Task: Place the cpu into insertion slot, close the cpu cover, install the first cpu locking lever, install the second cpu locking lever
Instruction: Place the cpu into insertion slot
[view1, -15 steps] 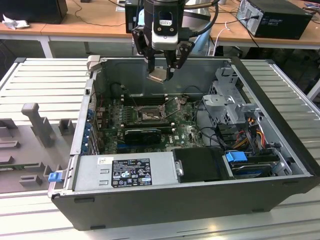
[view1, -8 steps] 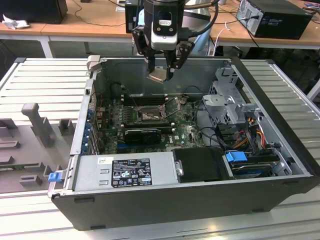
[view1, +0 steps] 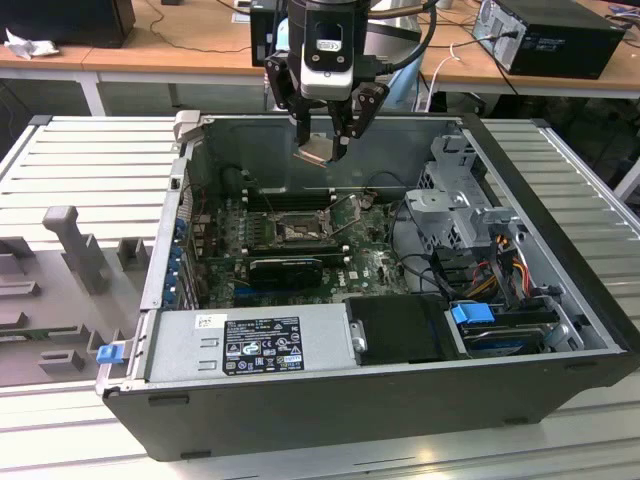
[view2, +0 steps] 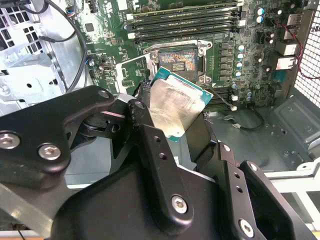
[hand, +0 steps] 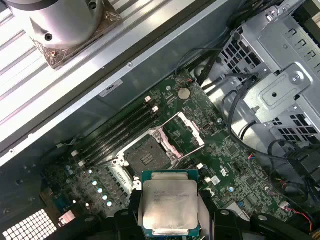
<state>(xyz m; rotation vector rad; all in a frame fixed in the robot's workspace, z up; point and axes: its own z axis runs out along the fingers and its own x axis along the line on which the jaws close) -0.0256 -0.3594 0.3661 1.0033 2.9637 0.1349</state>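
On the exterior view's left the slatted tabletop (view1: 80, 150) carries grey fixtures (view1: 72, 240), none of them part of this step; the work sits in the open computer case (view1: 330, 400) toward the middle. There the gripper (view1: 325, 140) hangs above the case, pinching the cpu (view1: 314, 153) by two opposite edges, metal face turned toward the wrist cameras and well apart from the motherboard (view1: 375, 265) below. In both wrist views the insertion slot (hand: 145, 157) lies bare and open beyond the held chip, beside the row of memory sticks (hand: 120, 132). The cpu cover (hand: 184, 134) is swung back off it to one side, so nothing seems to block the way in. The step in hand looks to be seating the chip, and it is barely begun. Doing it well probably means squaring the chip's edges to the socket rim first, since in the second wrist view the cpu (view2: 175, 107) appears turned and tilted against the insertion slot (view2: 179, 61). It should then come down level and slowly and settle in without pressing, because the contacts are likely delicate. The raised cover looks like the nearest thing to snag. On the exterior view's right the drive cage (view1: 455, 200) and its cables (view1: 500, 255) stand well clear.
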